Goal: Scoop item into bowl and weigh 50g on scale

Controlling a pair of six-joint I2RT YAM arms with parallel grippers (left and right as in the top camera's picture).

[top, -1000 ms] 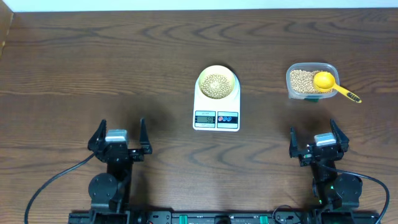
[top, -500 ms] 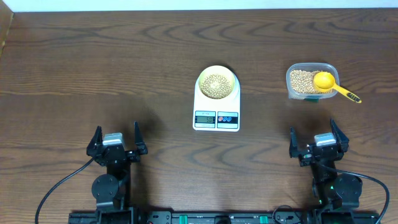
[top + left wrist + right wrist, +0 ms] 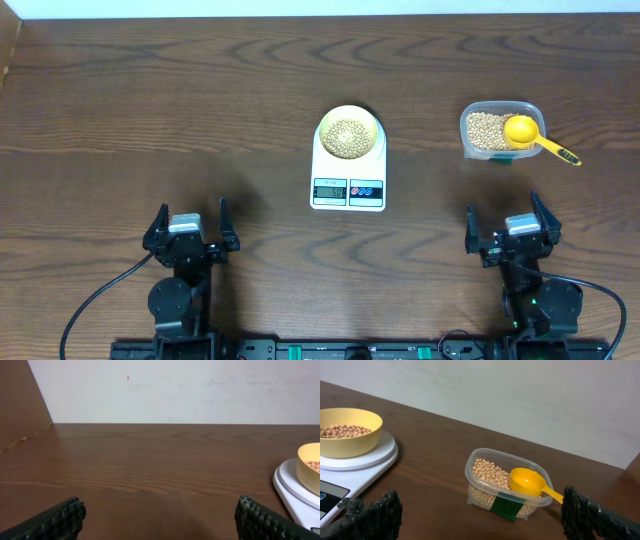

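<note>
A pale-yellow bowl (image 3: pixel 350 133) holding tan beans (image 3: pixel 347 134) sits on the white scale (image 3: pixel 348 185) at the table's middle. The same bowl (image 3: pixel 347 431) and scale (image 3: pixel 365 462) show at the left of the right wrist view; the bowl (image 3: pixel 310 467) and scale (image 3: pixel 295 490) also show at the right edge of the left wrist view. More beans (image 3: pixel 485 130) fill a clear tub (image 3: pixel 507 485) at the right. My left gripper (image 3: pixel 189 222) stands open near the front left, empty. At the front right my right gripper (image 3: pixel 510 222) is open, below the tub.
A bright yellow measuring spoon (image 3: pixel 530 135) rests across the clear tub (image 3: pixel 470 145), its handle pointing right past the rim; the spoon (image 3: pixel 530 481) lies on the beans. A pale wall rises behind the table's far edge.
The left arm moved lower. The right arm, bowl, scale and tub have not moved.
</note>
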